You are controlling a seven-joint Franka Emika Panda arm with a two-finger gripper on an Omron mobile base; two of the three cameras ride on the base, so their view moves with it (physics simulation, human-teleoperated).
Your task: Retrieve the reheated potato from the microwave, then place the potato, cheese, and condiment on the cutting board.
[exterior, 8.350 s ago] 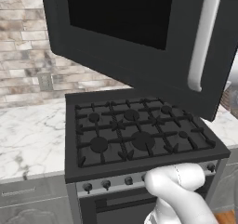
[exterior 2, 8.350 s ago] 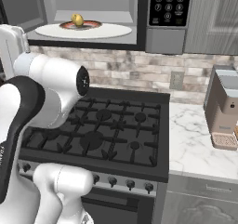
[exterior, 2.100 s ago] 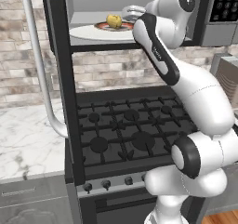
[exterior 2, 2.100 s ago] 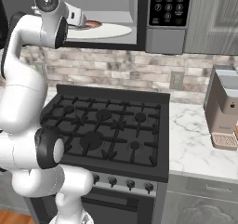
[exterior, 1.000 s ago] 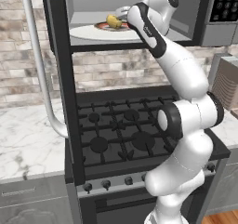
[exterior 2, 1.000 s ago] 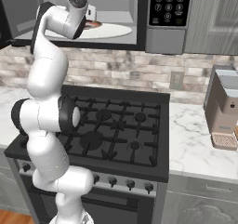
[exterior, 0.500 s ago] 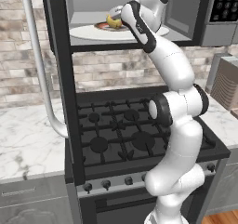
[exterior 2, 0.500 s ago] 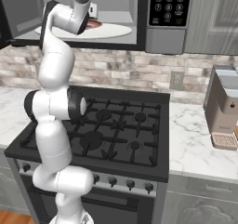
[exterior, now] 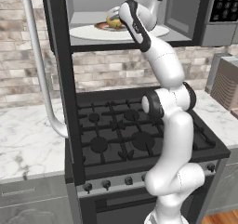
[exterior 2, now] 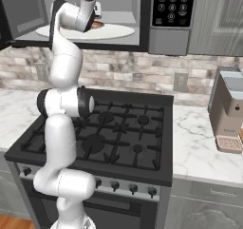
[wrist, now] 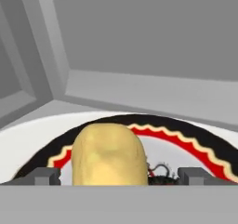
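Hand view: potato [wrist: 109, 155] between fingertips [wrist: 42, 175]

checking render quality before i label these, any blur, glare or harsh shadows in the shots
Left base view: sharp, even light, no glare, faint shade under the microwave. Right base view: equally crisp, soft shadow inside the cavity. Hand view: potato looms large and slightly soft-edged, end effector tips dim grey, plate pattern clear.
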